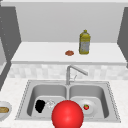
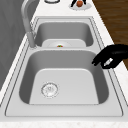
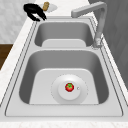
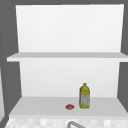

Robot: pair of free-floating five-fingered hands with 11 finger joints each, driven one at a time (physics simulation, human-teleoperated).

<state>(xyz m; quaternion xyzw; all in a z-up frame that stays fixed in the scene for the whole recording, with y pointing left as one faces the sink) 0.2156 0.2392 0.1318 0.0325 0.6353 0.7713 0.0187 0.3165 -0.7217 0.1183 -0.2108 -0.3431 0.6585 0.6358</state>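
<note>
The left hand (image 1: pixel 40 105) hangs over the front edge of the sink's (image 2: pixel 113 85) left basin. Its fingers (image 2: pixel 98 60) are curled downward towards the thumb and close on nothing. The steel basin floor lies below and behind them, and the round drain (image 2: pixel 50 89) sits on that floor a little to their right in the front view, apart from them.

The sink is a grey steel double one set into a pale speckled table (image 1: pixel 10 87). The faucet (image 1: pixel 68 73) rises at the back between the basins, well beyond the fingers. A white plate (image 3: pixel 80 96) lies in the right basin, far from the fingers, with a small red fruit (image 3: pixel 69 87) on its middle. Left of the fingers, on the table, a bowl (image 1: pixel 7 113) holds a piece of bread (image 1: pixel 3 109). A large red ball (image 1: pixel 67 114) shows to their right, low in the front view.

Above the tiled backsplash is a white shelf (image 4: pixel 37 103) between grey walls. On it stand a yellow bottle (image 1: pixel 84 42) and a small reddish thing (image 1: pixel 69 52). A second shelf (image 4: pixel 62 55) runs higher up.

At the far end of the left side view the right hand (image 2: pixel 73 3) is by an orange ball (image 2: pixel 79 3). I cannot tell how its fingers stand.
</note>
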